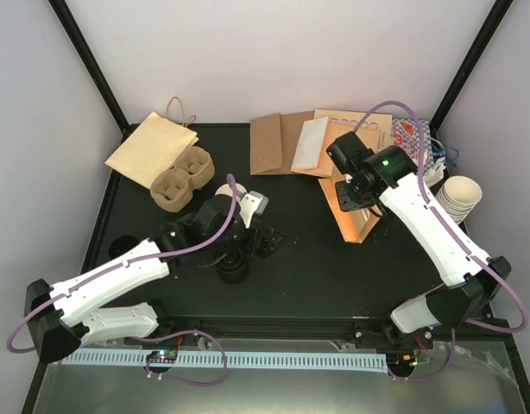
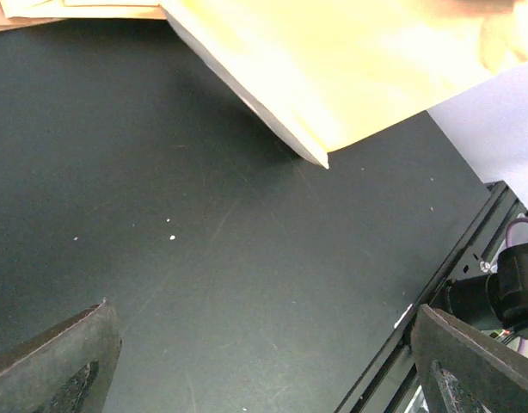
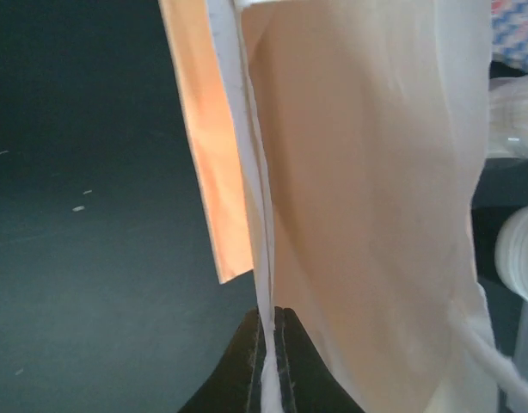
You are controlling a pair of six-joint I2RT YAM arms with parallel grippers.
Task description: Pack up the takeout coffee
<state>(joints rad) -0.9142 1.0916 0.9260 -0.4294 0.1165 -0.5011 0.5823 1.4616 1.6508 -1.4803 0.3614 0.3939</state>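
A stack of black lids (image 1: 233, 269) stands on the black table just under my left forearm. A cream round shape (image 1: 223, 191) peeks out behind my left wrist; I cannot tell whether it is a cup. My left gripper (image 1: 267, 242) is open and empty well above bare table, right of the black lids; its fingers (image 2: 62, 357) stand wide apart. My right gripper (image 1: 346, 203) is shut on the upper edge of a brown paper bag (image 1: 358, 217), holding it upright; the jaws (image 3: 271, 315) pinch the bag's white rim. The bag (image 3: 367, 172) fills the right wrist view, and its corner (image 2: 350, 69) shows in the left wrist view.
A brown pulp cup-carrier tray (image 1: 181, 178) lies at the back left on a flat paper bag (image 1: 150, 145). Several flat bags and envelopes (image 1: 287, 142) lie at the back. A stack of lidless cream cups (image 1: 460, 197) lies at the right edge. The table's front rail (image 2: 470, 258) is near.
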